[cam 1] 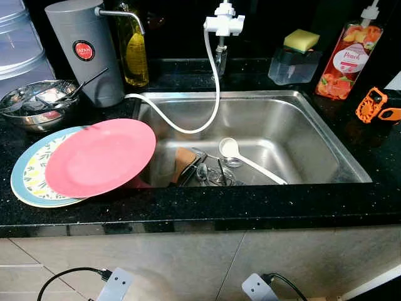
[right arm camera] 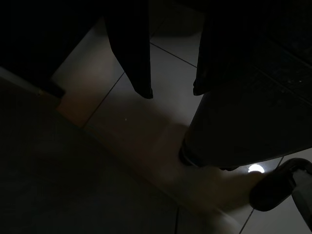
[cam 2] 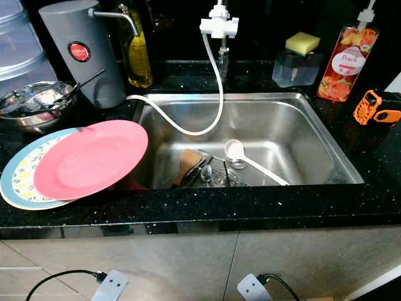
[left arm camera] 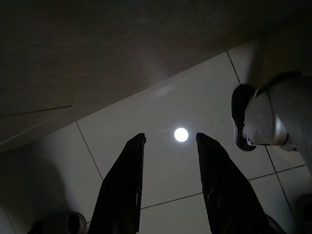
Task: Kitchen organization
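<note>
A pink plate [cam 1: 100, 157] lies on a blue-rimmed patterned plate [cam 1: 28, 182] on the black counter, left of the steel sink [cam 1: 313, 135]; its edge overhangs the basin. In the basin lie a white ladle [cam 1: 241, 158], several metal utensils [cam 1: 210, 172] and a brown piece [cam 1: 182, 160]. Both arms hang idle below the counter. My left gripper [left arm camera: 168, 139] is open over the pale floor tiles, and my right gripper [right arm camera: 173, 91] is open too, in a dark view of the floor.
A steel bowl [cam 1: 37, 103] with utensils, a grey dispenser [cam 1: 88, 50] and an oil bottle [cam 1: 133, 53] stand at the back left. A white hose [cam 1: 210, 94] hangs from the tap [cam 1: 223, 24]. Sponge holder [cam 1: 294, 59], peach soap bottle [cam 1: 348, 59] and an orange tool [cam 1: 376, 105] sit at the right.
</note>
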Available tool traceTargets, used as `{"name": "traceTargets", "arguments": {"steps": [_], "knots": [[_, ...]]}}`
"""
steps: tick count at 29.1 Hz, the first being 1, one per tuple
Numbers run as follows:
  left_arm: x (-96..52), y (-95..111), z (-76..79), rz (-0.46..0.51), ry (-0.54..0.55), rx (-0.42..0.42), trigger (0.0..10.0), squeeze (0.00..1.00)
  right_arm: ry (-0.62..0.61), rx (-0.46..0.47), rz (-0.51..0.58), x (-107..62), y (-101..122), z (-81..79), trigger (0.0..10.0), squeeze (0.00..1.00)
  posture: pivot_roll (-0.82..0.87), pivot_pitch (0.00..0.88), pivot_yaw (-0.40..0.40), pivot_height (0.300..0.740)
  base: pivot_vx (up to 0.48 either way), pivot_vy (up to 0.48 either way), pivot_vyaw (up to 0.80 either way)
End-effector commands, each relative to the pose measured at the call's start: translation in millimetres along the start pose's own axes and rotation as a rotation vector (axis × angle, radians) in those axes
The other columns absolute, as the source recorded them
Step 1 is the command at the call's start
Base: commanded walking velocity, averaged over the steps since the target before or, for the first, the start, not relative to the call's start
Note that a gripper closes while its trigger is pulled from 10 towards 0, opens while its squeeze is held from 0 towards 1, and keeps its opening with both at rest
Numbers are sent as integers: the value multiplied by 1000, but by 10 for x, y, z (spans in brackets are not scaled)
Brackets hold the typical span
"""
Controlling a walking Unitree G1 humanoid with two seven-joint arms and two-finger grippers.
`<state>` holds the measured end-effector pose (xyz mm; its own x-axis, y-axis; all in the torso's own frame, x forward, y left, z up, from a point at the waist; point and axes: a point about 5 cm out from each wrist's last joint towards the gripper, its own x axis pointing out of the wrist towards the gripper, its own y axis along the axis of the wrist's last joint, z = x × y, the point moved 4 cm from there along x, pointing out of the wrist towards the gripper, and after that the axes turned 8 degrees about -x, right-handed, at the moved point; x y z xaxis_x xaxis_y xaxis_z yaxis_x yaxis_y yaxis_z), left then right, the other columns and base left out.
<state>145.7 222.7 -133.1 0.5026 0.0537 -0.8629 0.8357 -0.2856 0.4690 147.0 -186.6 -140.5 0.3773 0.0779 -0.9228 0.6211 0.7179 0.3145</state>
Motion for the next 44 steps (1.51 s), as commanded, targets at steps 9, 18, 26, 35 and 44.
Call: {"name": "traceTargets", "arguments": {"steps": [9,18,26,35,44], "knots": [[7,13,43,1,-10,-2,10000,0,12,-2,-13,-1,-28,-33,10000,0,134,0,-18,740,0,0,0],[12,28,54,3,-11,-2,10000,0,13,-2,-12,2,-21,-41,10000,0,136,0,-18,740,0,0,0],[9,22,43,4,-9,-2,10000,0,14,-1,-10,3,-14,-51,10000,0,137,0,-17,740,0,0,0],[-1,1,-10,1,-1,-6,10000,0,18,-4,-9,3,-15,-58,10000,0,145,0,-18,740,0,0,0],[20,66,75,16,-2,-16,10000,0,13,17,-2,5,1,-54,10000,0,146,0,-18,740,0,0,0]]}}
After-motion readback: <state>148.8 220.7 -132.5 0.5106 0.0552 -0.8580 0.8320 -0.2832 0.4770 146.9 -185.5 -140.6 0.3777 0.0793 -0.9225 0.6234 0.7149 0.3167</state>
